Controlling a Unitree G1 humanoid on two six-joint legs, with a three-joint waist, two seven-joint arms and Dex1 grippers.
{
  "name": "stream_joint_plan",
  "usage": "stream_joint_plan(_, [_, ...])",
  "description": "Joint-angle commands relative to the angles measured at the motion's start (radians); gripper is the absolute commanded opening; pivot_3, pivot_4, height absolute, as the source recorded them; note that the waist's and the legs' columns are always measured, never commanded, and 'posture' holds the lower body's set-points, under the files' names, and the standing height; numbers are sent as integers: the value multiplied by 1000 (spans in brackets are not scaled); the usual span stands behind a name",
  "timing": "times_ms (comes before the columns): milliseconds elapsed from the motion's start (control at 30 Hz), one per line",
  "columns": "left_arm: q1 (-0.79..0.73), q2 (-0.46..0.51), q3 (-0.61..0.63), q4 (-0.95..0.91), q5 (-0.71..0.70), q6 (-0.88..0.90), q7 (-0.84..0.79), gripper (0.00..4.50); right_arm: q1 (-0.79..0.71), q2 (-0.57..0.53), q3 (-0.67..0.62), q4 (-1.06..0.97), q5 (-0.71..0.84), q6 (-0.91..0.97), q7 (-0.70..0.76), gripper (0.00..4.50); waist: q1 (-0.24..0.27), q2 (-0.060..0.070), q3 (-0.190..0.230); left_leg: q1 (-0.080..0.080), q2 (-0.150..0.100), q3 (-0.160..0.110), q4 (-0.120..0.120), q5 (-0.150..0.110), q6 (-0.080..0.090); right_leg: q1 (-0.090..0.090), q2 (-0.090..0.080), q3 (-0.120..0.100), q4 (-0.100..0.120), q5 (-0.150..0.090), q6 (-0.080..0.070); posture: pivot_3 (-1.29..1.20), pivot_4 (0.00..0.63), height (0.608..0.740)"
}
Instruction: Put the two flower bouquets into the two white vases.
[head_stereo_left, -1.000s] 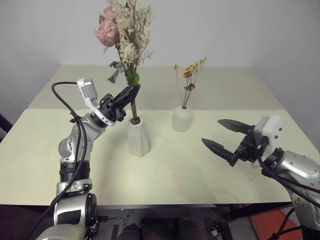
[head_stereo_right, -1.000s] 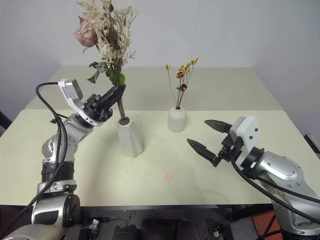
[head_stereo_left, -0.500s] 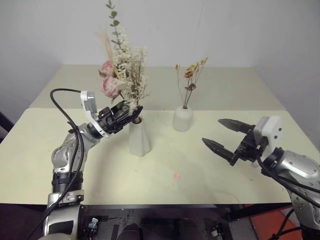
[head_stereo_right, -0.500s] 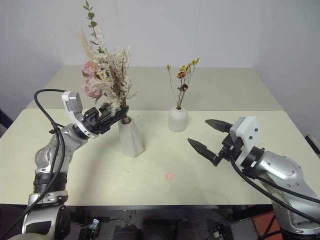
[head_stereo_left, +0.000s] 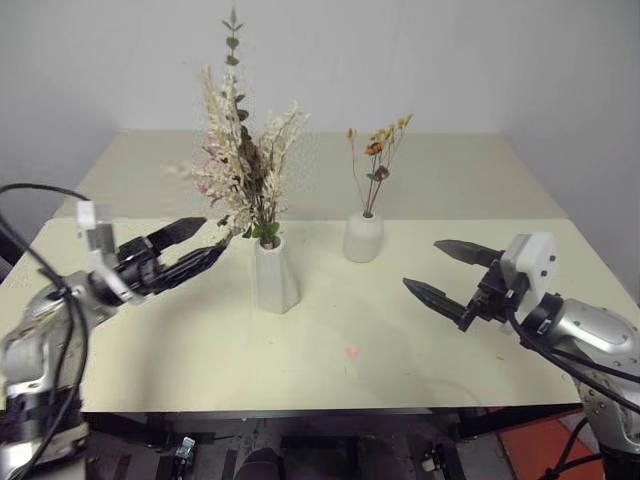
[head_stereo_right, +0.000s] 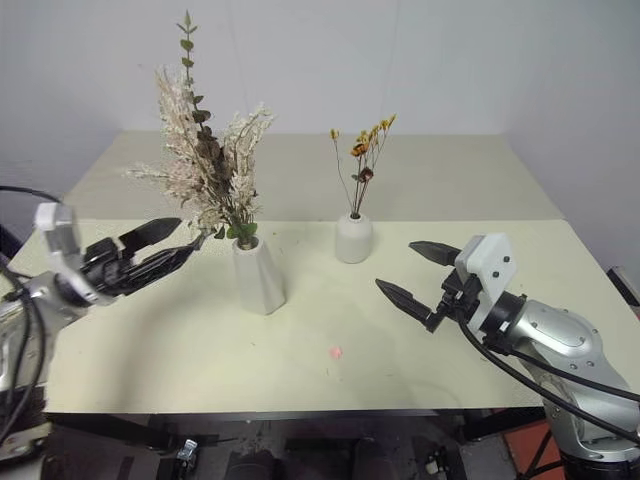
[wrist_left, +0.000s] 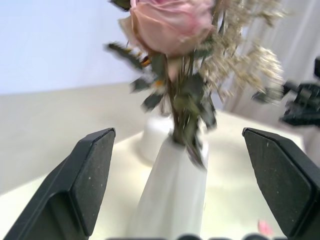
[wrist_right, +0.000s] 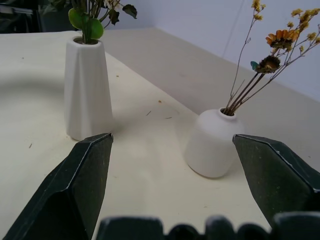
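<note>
Pale cream table against a plain white wall, carrying both vases side by side near the middle. Full bunch standing upright in the tall tapered vase, stems sunk into the mouth so the weight sits over the wide base. Thin yellow-orange sprig rising from the short round vase, leaning slightly but propped by the narrow neck. Left gripper hanging just beside the tall vase, fingers spread wide and gripping nothing, tips still at the edge of the flowers. Right gripper hovering well apart from the round vase, jaws likewise parted and empty. Judging by both bouquets seated, looking like the task finished, with the left arm only needing to draw clear.
</note>
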Motion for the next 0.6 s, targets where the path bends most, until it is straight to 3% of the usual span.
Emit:
stream_joint_plan(33, [56, 84, 102, -64, -27, 13, -33, 4433, 1, -27, -56, 3, 0, -22, 11, 4500, 3, 0, 0, 0, 0, 0, 0, 0, 0, 0, 0, 0, 0, 0, 0, 0, 150, 740])
stream_joint_plan(333, [173, 227, 235, -72, -18, 12, -91, 4433, 17, -77, -111, 92, 15, -54, 101, 4500, 5, 0, 0, 0, 1, 1, -1, 0, 0, 0, 0, -1, -1, -3, 4, 0, 150, 740])
stream_joint_plan(600, [168, 244, 253, -90, -37, 33, -59, 4433, 36, -110, -159, 155, 6, -86, 165, 4500, 5, 0, 0, 0, 1, 2, -1, 0, 0, 0, 0, 0, -1, -3, 4, 0, 150, 740])
